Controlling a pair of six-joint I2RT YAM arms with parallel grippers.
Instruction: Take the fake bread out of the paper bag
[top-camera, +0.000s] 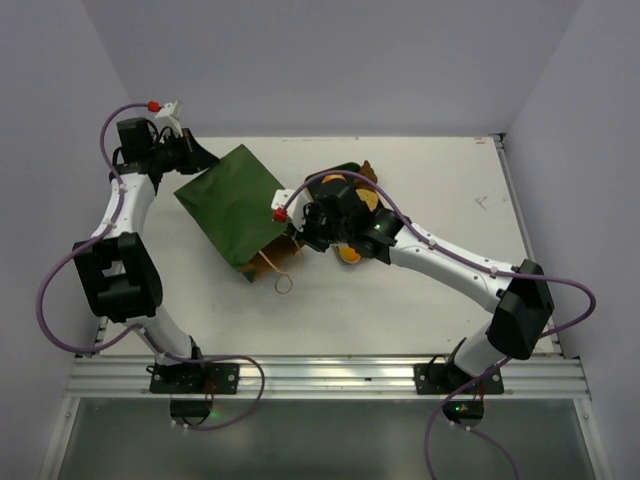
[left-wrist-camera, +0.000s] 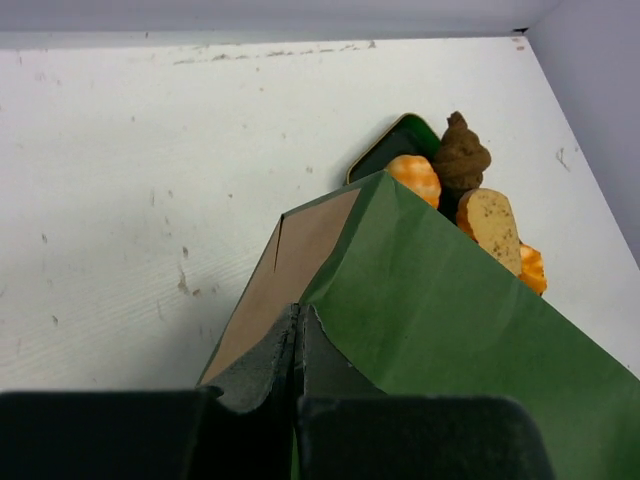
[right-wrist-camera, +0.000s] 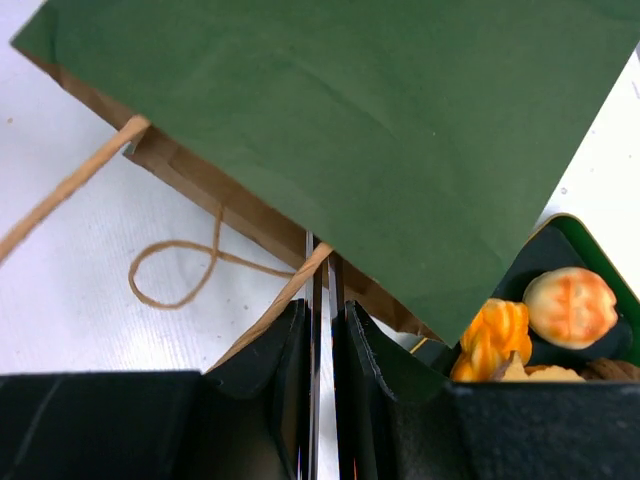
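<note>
On the left of the white table (top-camera: 420, 300), the left claw (left-wrist-camera: 300, 335) reaches in from the far corner. Its two fingers are pressed together on a folded edge at the closed bottom of the paper bag (top-camera: 235, 200), with no gap showing between them. The bag is held up on its side, running slantwise over the middle of the table. Its dark green face is up, and a brown panel (left-wrist-camera: 290, 265) shows at the end the left claw holds.

At the bag's other end, nearer the arms, one tan cord handle (right-wrist-camera: 180, 275) hangs in a loose loop above the table. The right claw (right-wrist-camera: 322, 290) is at this open end. Its fingers are almost fully closed, with only a thin slit between them, and they pinch the brown rim of the bag where the second cord runs in.

Just to the right of the bag sits a dark green tray (left-wrist-camera: 385, 152), partly hidden under the right arm in the top view. The fake bread (left-wrist-camera: 490, 225) lies piled on it, outside the bag: an orange bun (left-wrist-camera: 415, 178), a dark brown piece (left-wrist-camera: 460, 155) beside it, and further orange pieces (right-wrist-camera: 495, 335) at the bag's edge. The pictures do not show the inside of the bag.
</note>
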